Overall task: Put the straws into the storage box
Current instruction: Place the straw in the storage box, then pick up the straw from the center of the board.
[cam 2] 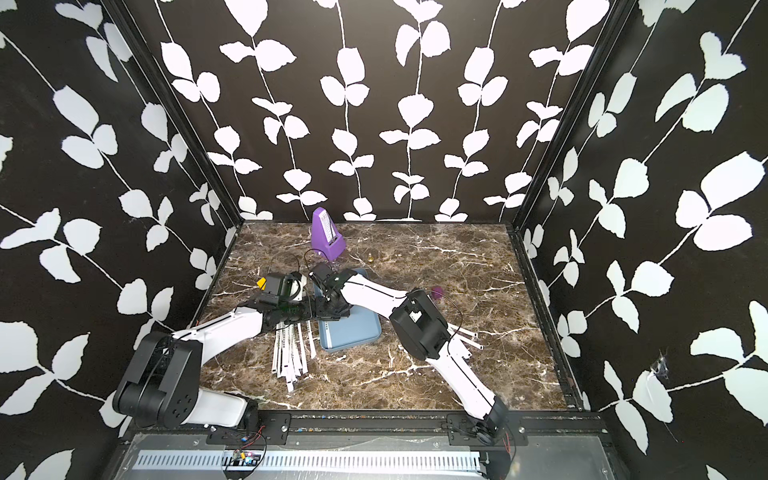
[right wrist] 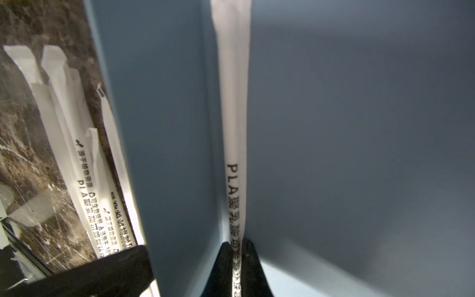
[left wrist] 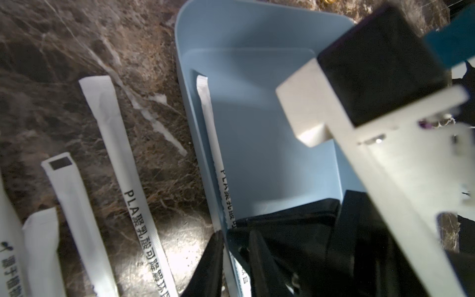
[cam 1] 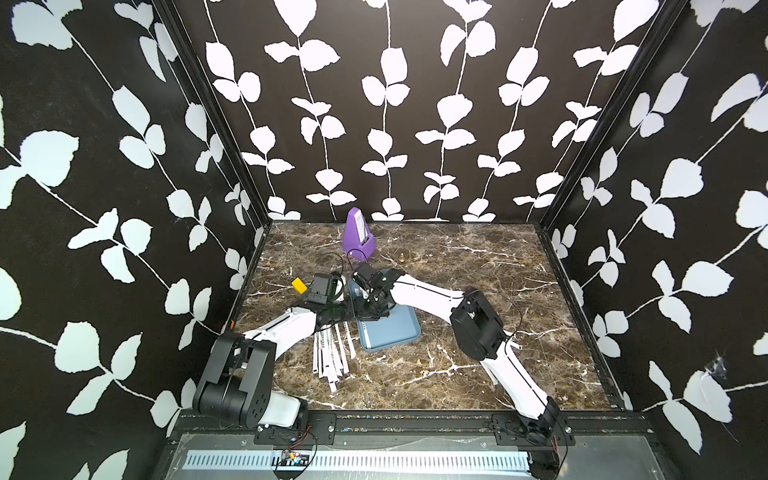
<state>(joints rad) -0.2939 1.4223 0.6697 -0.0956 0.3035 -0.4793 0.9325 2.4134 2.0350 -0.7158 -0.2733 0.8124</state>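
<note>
While the loose heap of flat white paper-wrapped straws [cam 1: 328,357] lies on the brown marbled counter [cam 1: 457,374], just beside the shallow light blue plastic storage box [cam 1: 395,334], one straw [left wrist: 210,128] already rests inside it, along the wall nearest that heap. My left jaws straddle the box's rim, partly open (gripping or not, I cannot tell). My right jaws stand narrowly either side of that straw; pinching or clear, I cannot tell. I'd open them fully and lift straight up, so the paper isn't dragged out.

Left hand [left wrist: 234,262] and right hand [right wrist: 237,257] crowd storage box's [cam 1: 395,332] left side.
</note>
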